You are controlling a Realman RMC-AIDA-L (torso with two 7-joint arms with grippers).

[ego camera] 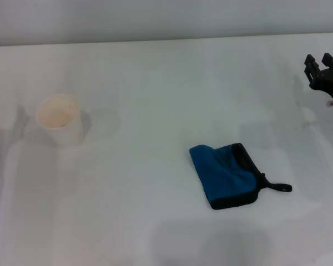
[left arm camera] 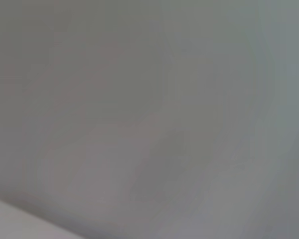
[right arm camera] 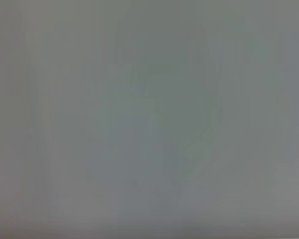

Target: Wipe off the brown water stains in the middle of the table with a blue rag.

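We find the rag (ego camera: 226, 175) flat on the tabletop (ego camera: 155, 83), well apart from the cup (ego camera: 59, 119), loop tab toward the right gripper (ego camera: 323, 71), the nearer arm. No stain shows; we cannot tell the left gripper's jaws; the right's are part open.

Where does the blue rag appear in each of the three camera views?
Head view: the blue rag lies flat on the table, right of centre and toward the near edge, its black loop tab pointing right; the white cup stands far to its left.
Left wrist view: not in it; only a blank grey surface shows.
Right wrist view: not in it; likewise blank.
Shared landmark: none can be identified.
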